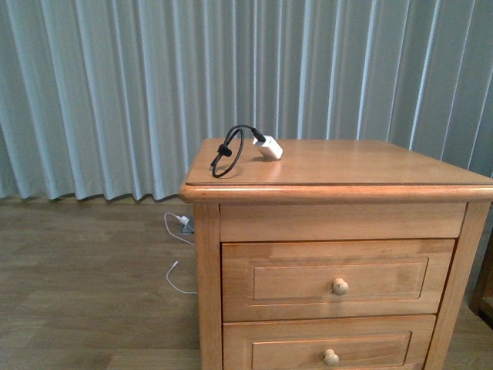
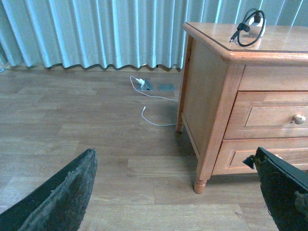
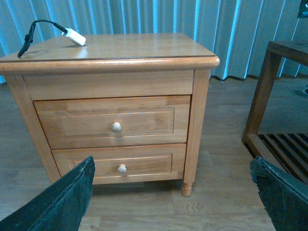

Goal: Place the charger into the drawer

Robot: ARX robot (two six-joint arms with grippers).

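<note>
Honey-coloured wooden nightstand (image 1: 331, 173) ahead of both arms, with two drawers, both shut. Small white boxy charger (image 1: 268, 147) with looped black cable lying on its top, toward the robot's left side, higher than either gripper and well apart from both.

Left gripper (image 2: 174, 154): dark fingers spread wide with nothing between them, low over the brown plank floor (image 2: 72, 120), off the nightstand's side and well short of it. Right gripper (image 3: 172, 161): fingers likewise spread wide and empty, facing the nightstand's front, well apart from it.

Taller upper drawer (image 1: 293, 281) with recessed panel and round wooden knob (image 1: 340, 287) straight ahead of the right gripper, above the shallower lower drawer (image 1: 370, 347). Thin white cable (image 2: 154, 115) on the floor beyond the left gripper; no part of the task.

Judged as the very start: nothing grasped, drawer not yet opened. Next move probably calls for carrying the right gripper forward to the upper knob, centring the fingers around that small round shape, closing firmly and pulling straight out. Only then worth reaching up for the charger, likely by its white body, not the springy cable.
</note>
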